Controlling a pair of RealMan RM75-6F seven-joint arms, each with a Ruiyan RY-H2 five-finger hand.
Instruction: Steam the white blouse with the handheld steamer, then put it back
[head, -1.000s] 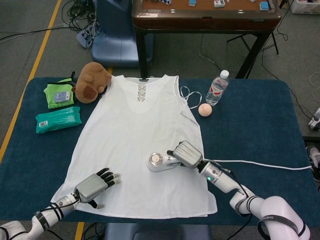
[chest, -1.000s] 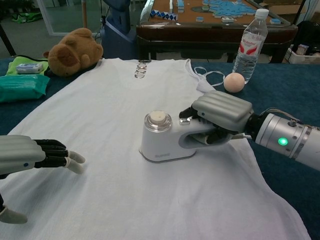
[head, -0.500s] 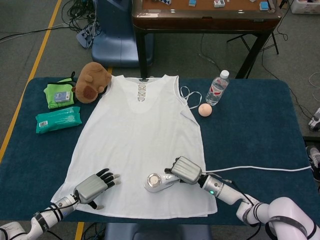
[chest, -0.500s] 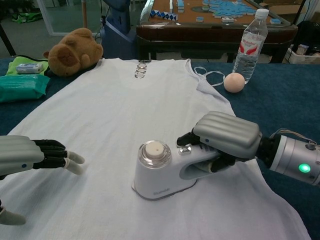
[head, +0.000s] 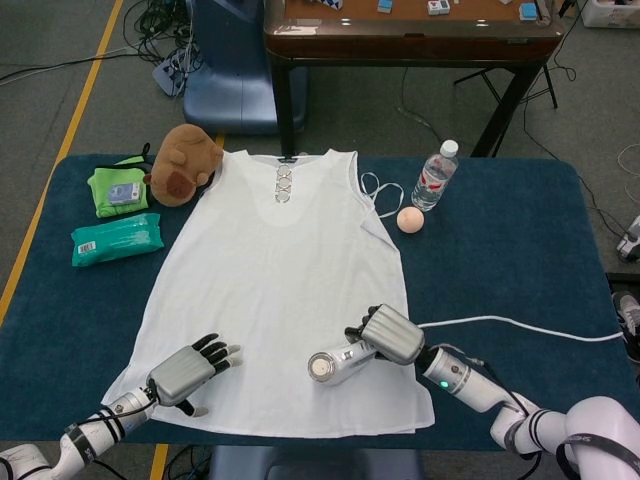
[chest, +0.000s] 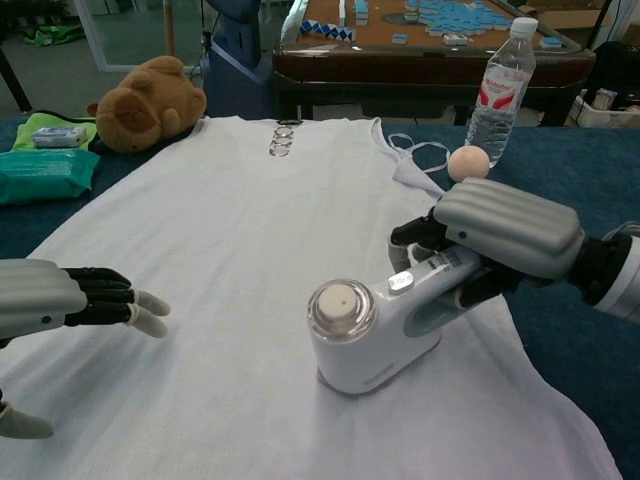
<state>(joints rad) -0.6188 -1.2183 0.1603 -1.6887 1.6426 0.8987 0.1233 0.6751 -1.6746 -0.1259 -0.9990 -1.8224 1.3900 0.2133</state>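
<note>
The white blouse (head: 275, 290) (chest: 230, 250) lies flat on the blue table, neckline at the far side. My right hand (head: 392, 334) (chest: 500, 240) grips the handle of the white handheld steamer (head: 335, 364) (chest: 370, 335), which is held tilted just above the blouse's lower right area. Its white cord (head: 520, 325) trails off to the right. My left hand (head: 187, 368) (chest: 60, 300) hovers above the blouse's lower left area, fingers extended and holding nothing.
A brown plush toy (head: 183, 164) sits by the blouse's left shoulder. Green packs (head: 117, 238) lie at the far left. A water bottle (head: 435, 176) and a small peach ball (head: 409, 220) stand to the right of the collar. A wooden table (head: 410, 30) stands beyond.
My right hand has drawn the steamer down the blouse toward the near hem and then slightly right, tilting it. The left hand has stayed put.
</note>
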